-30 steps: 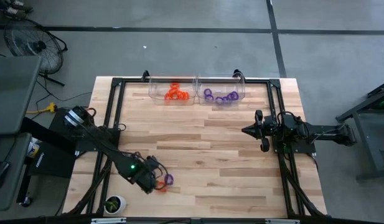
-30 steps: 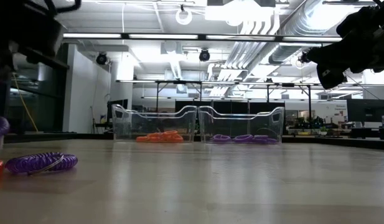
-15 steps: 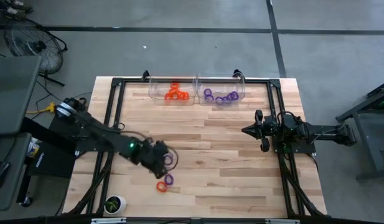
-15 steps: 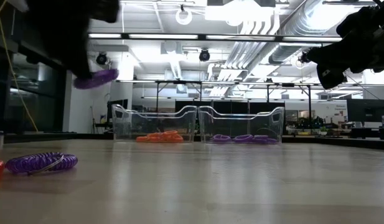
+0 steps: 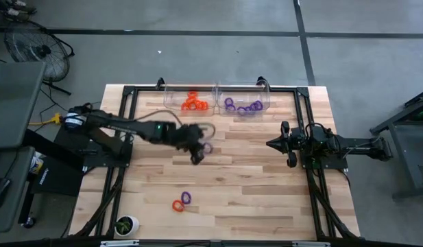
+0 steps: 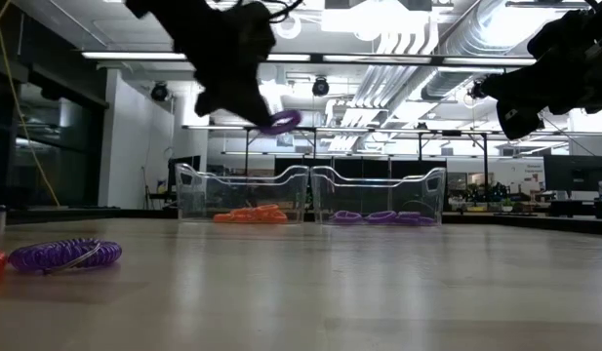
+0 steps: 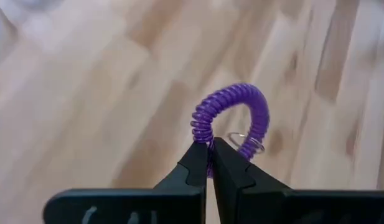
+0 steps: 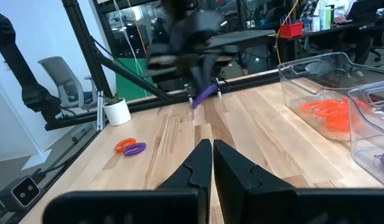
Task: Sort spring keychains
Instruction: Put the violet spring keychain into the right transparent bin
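My left gripper point(image 5: 199, 150) hovers over the table's middle, shut on a purple spring keychain point(image 7: 232, 118), also seen as a purple ring point(image 6: 280, 122) in the low view. One purple keychain point(image 5: 186, 197) and one orange keychain point(image 5: 177, 205) lie flat on the table near its near edge. Two clear bins stand at the far edge: the left bin point(image 5: 190, 100) holds orange keychains, the right bin point(image 5: 243, 103) holds purple ones. My right gripper point(image 5: 270, 143) waits shut at the table's right side, touching nothing. My left gripper pinches the purple keychain's coil point(image 7: 204, 144) between its two fingertips, at one spot on the ring. The keychain is lifted clear of the table and sticks out beyond the fingertips, with a small metal ring point(image 7: 241, 140) on it.
A black metal frame point(image 5: 129, 92) runs along the table's left, right and far sides. A small white pot point(image 5: 125, 224) stands at the near left corner. Bare wood lies between the bins and the two loose keychains.
My left gripper has risen from the table's near-left part with the purple keychain and swept toward the far edge and right, toward the bins. The keychain is lifted clear. The other purple and orange keychains stayed where they were.
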